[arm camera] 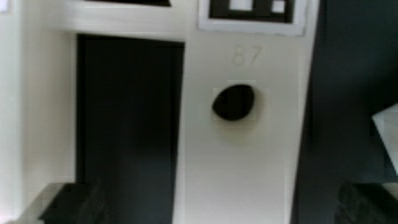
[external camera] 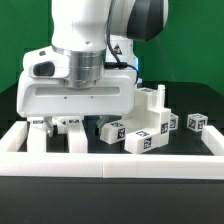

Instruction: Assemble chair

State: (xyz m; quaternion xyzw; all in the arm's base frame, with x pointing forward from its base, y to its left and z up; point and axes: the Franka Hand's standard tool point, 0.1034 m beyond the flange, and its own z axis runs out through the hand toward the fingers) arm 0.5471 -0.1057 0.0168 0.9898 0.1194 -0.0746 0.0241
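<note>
Along the lower edge of the exterior view: a long white border rail (external camera: 150, 160), fencing the dark surface (external camera: 208, 105) and hiding the foot of the two left bars behind it. Right of centre, behind the rail: loose white chair parts (external camera: 140, 128) in a tight cluster, one block (external camera: 150, 100) standing taller; a small tagged cube (external camera: 195, 122) near them, toward the right edge. Arm (external camera: 85, 30) upright in the upper centre, wrist pointing straight down, its broad white body screening the cluster's left side. End effector (external camera: 57, 130) low behind the rail, lower left of centre, released, jaws wide apart. In the wrist view: a white chair bar (arm camera: 240, 150) with a dark round hole (arm camera: 233, 101) and a marker tag (arm camera: 249, 8), lying between the dark fingertips (arm camera: 80, 205), a dark gap beside it.
</note>
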